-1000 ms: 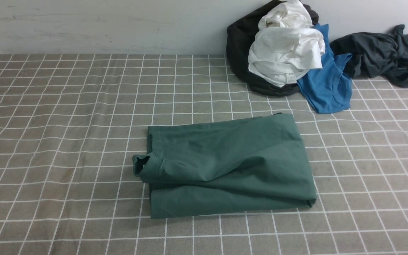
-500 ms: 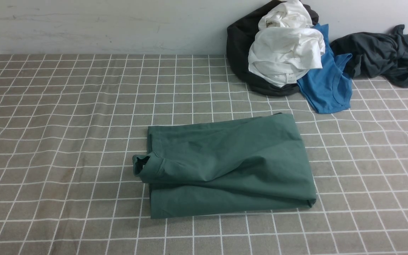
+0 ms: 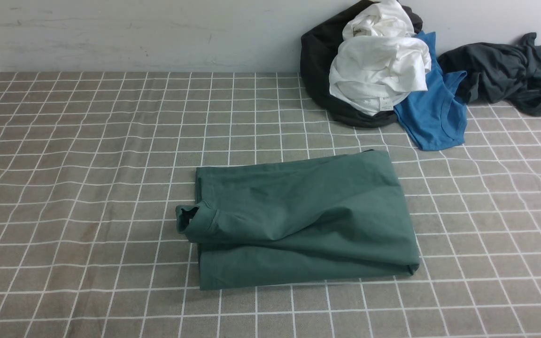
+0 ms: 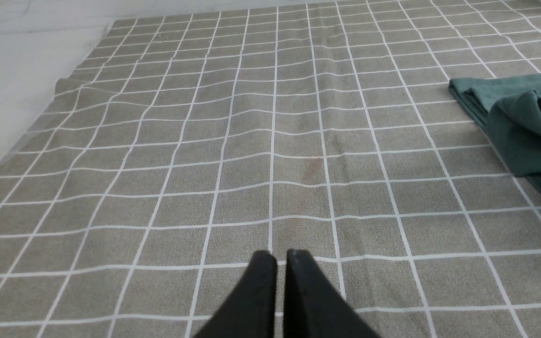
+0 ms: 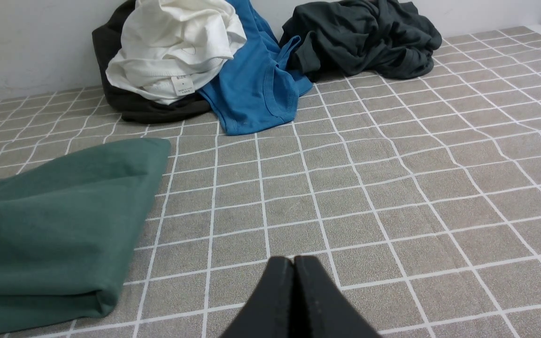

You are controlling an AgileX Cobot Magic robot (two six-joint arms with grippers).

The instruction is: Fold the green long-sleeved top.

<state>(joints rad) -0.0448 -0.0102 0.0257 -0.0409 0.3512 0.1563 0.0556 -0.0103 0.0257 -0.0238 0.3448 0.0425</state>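
Nothing has budged over the last second: the green long-sleeved top [image 3: 301,220] sits folded in the same compact rectangle, well in front of the clothes pile [image 3: 383,70], while the left gripper [image 4: 281,256] and right gripper [image 5: 294,260] hang pinched closed and empty off to either side of it, so the fold looks pretty much done.
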